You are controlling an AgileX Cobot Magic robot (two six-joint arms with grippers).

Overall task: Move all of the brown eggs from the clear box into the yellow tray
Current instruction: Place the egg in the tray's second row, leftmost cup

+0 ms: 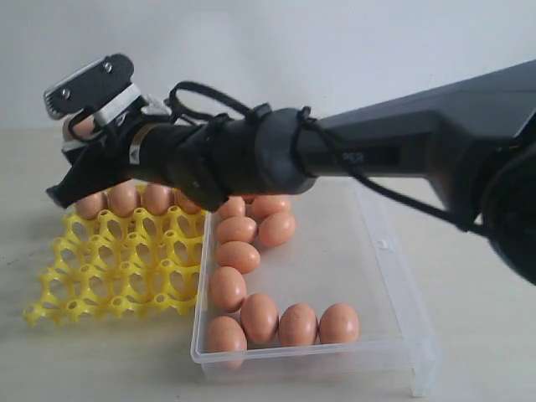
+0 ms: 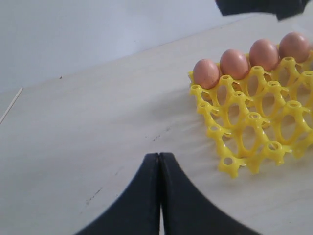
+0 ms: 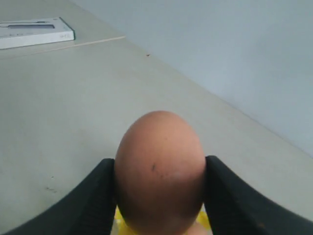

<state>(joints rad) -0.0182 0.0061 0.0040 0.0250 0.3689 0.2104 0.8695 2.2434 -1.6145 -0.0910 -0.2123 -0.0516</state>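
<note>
Presently noted: right gripper (image 3: 160, 183) part-open, clamped on one brown egg (image 3: 159, 156) above yellow tray (image 1: 107, 219), four eggs (image 2: 234, 63) seated in its far row; left gripper (image 2: 159, 159) closed, empty.

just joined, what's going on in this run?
The right pincer holds a brown egg over the yellow tray, where four eggs sit in the back row. Roughly ten eggs lie in the clear box. The left pincer is shut, low over the table beside the tray.
</note>
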